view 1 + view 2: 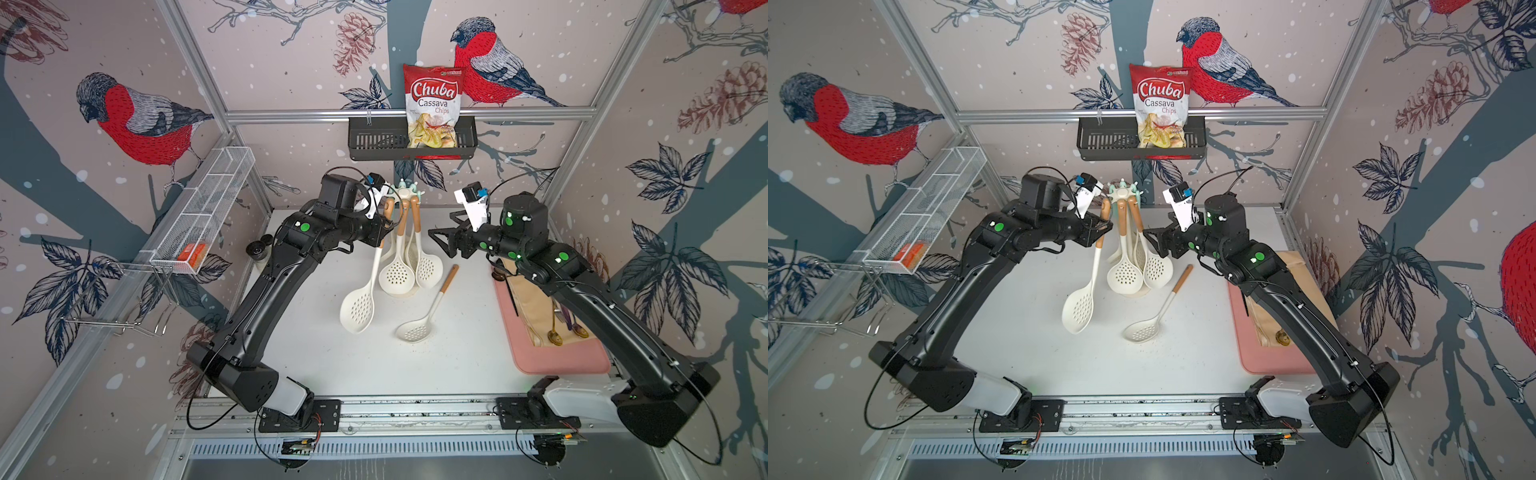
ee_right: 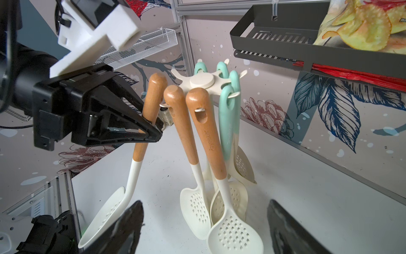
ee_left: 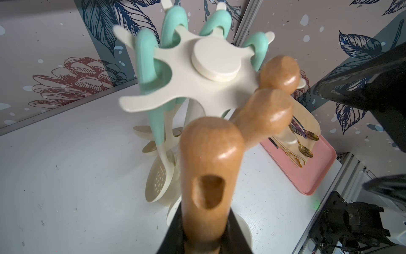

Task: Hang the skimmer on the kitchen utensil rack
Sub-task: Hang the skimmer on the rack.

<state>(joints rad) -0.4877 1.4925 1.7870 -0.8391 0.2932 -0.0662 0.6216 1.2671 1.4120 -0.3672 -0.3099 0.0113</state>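
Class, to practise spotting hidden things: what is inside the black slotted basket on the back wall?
A Chuba cassava chips bag stands in the basket, its top rising above the rim. Anything behind or under the bag is covered.

cream, wood-brown and mint against a bird-print wall [image 1: 145,120]
the rack [image 2: 201,81] is cream-white. each skimmer [image 2: 151,99] has a wood-brown handle and a cream head dotted with holes, and other utensils [image 2: 228,123] have mint handles. the tray [image 1: 557,357] is pink, the basket [image 1: 374,141] black, the chips bag [image 1: 434,104] red and white, the table [image 1: 332,365] white.
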